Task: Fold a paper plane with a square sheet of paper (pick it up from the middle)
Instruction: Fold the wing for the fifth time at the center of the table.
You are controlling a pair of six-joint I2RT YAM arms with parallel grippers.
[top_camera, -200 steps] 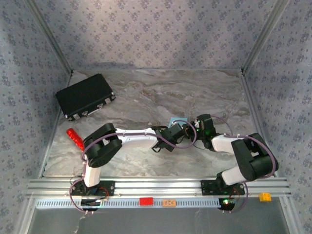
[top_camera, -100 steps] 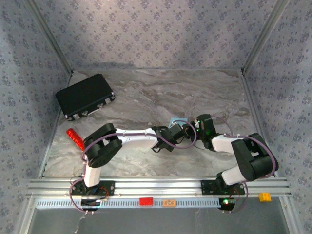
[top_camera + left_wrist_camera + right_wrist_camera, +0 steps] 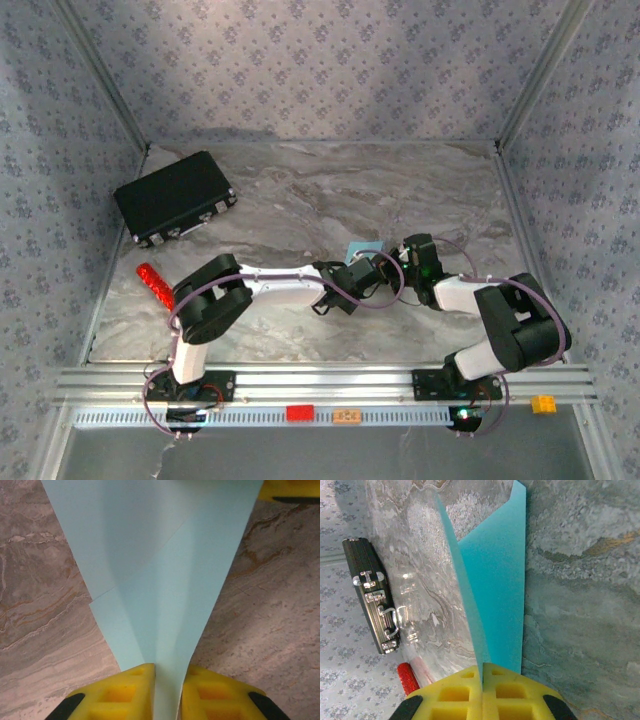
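Over the table (image 3: 400,190), right gripper (image 3: 482,672) clamps the folded paper (image 3: 160,570) and left gripper is part open around it

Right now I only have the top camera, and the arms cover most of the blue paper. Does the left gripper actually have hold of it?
Observer: No. In the left wrist view the left gripper is part open around the sheet of paper, which narrows down into its yellow fingers.
Operator: And the right one?
Observer: The right gripper is shut on it; two layers of the sheet meet between its fingers.
Operator: Any creases in it?
Observer: Yes, the left wrist view shows a diagonal crease and a stepped edge on the sheet's left side.
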